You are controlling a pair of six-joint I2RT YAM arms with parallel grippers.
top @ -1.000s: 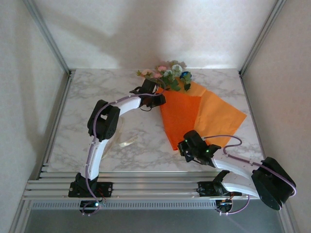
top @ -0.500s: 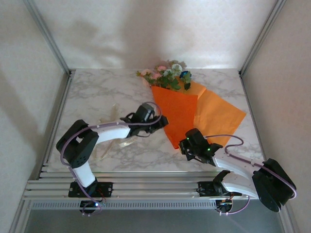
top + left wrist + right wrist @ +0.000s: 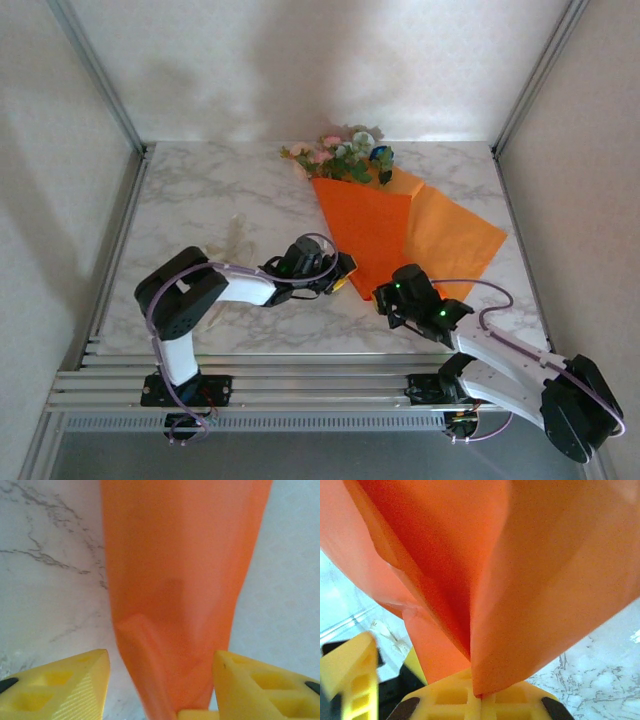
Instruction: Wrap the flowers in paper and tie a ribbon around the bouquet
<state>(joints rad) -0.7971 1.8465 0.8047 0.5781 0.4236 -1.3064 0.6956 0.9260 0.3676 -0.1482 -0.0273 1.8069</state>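
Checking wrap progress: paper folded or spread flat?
Partly folded: the paper wraps over the flowers as a cone, but its right flap lies spread on the table.

The left arm folds low, forearm reaching rightward, and the yellow-fingered left gripper (image 3: 338,277) stands with jaws parted wide. The right arm stretches forward-left, and the right gripper (image 3: 386,298) is pinched closed on the glossy orange paper sheet (image 3: 545,580).

flowers (image 3: 345,158) lie upper centre on the desk (image 3: 200,200); paper (image 3: 400,235) tapers toward lower centre, its tip seemingly between left hand (image 3: 345,273) and right hand (image 3: 385,297).
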